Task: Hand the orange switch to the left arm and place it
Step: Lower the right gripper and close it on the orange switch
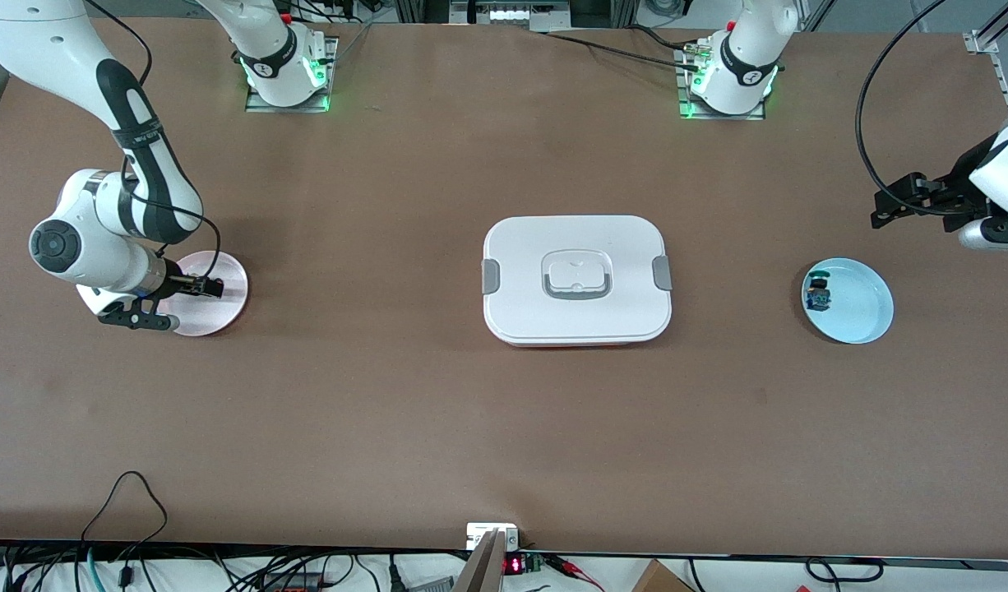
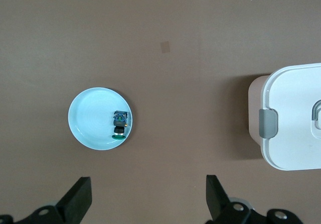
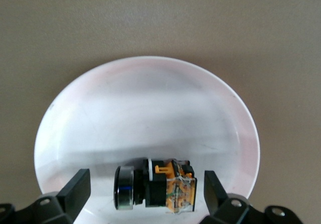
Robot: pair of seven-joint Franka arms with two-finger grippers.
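The orange switch lies on its side on a pale pink plate at the right arm's end of the table. My right gripper is low over that plate, open, one finger on each side of the switch with a gap at both. In the front view the right gripper hides the switch. The white box stands at the table's middle, lid clipped on. My left gripper hangs open and empty, high over the left arm's end of the table.
A light blue plate at the left arm's end holds a small switch with a green cap and blue body. The left wrist view shows the same plate, that switch and the box's clipped end.
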